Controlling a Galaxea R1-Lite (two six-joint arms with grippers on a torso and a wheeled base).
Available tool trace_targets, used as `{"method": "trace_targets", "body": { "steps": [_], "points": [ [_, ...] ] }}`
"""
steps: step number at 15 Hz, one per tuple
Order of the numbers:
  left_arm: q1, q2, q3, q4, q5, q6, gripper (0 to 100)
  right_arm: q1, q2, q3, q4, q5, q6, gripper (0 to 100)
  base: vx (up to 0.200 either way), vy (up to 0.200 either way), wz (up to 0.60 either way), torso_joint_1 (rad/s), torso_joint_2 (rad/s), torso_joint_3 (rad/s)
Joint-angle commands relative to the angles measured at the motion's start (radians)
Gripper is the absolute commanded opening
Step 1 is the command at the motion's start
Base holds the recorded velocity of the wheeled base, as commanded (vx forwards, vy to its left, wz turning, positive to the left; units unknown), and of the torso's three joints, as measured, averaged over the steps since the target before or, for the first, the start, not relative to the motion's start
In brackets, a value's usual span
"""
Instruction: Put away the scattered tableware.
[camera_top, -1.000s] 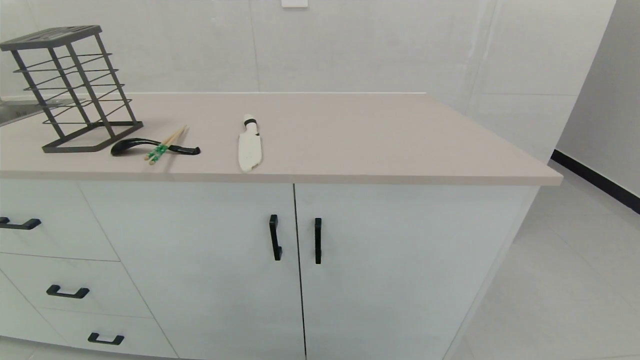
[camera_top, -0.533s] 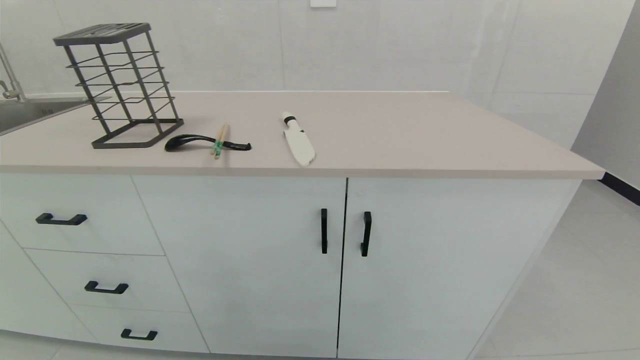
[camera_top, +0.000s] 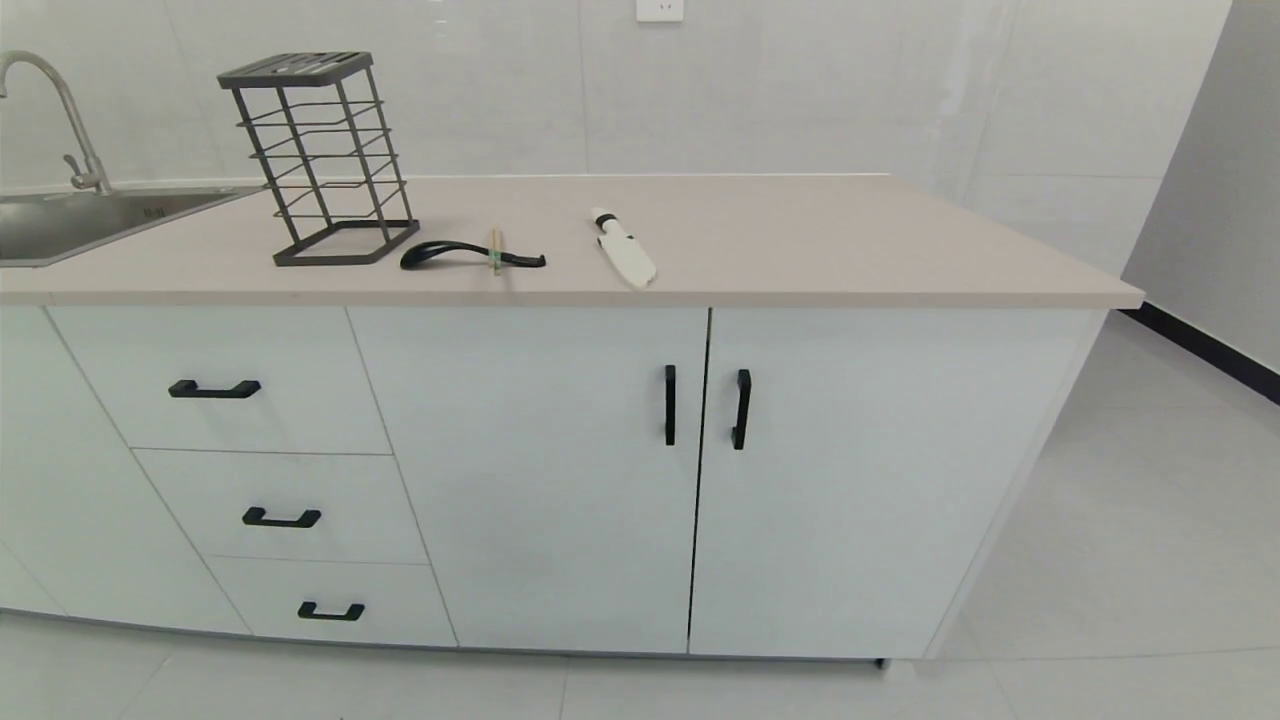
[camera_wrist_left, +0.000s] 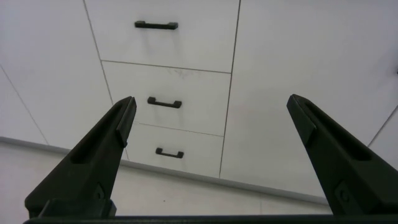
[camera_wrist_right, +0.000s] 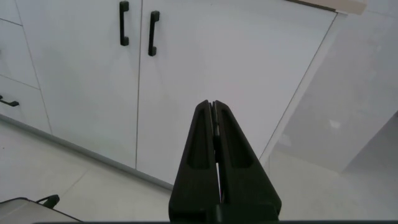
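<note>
Both arms are held up, in front of the cabinet and higher than the worktop.

- Left gripper: fingers spread wide, nothing between them, facing the drawers.
- Right gripper: fingers pressed together, empty, facing the cabinet doors.

All the tableware lies on the counter.

- The black spoon sits just beside the foot of the wire rack.
- The chopsticks lie across the spoon's handle, touching it.
- The knife is apart, with its pale blade end near the front edge and its handle pointing toward the wall.

Handling, as you should expect it:

- Spoon: light and rigid, with a smooth curved handle. Grip mid-handle, clear of the chopsticks.
- Chopsticks: very thin, light and prone to rolling or splitting apart. Pinch both together near the green-banded part, where they lie close.
- Knife: stiff. From here you cannot tell a bare blade from a sheath, so treat it as sharp and possibly brittle. Take it by the handle, near the dark band, not by the flat.

The rack's slotted top looks like the likely home, and nothing is stowed yet.
</note>
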Motion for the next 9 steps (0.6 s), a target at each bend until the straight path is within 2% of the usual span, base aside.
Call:
{"method": "trace_targets", "body": {
  "steps": [1, 3, 9],
  "points": [
    [-0.001, 0.000, -0.001, 0.001, 0.001, -0.008, 100, 0.000, 0.001, 0.000, -0.002, 0.000, -0.001, 0, 0.000, 0.200, 0.00, 0.002, 0.00, 0.002],
    [-0.001, 0.000, -0.001, 0.001, 0.001, -0.031, 100, 0.000, 0.001, -0.002, -0.002, 0.000, 0.008, 0, 0.000, 0.200, 0.00, 0.002, 0.00, 0.000],
    [-0.001, 0.000, -0.001, 0.001, 0.001, -0.024, 100, 0.000, 0.001, 0.000, -0.003, 0.001, 0.080, 0, 0.000, 0.200, 0.00, 0.005, 0.00, 0.003]
  ]
}}
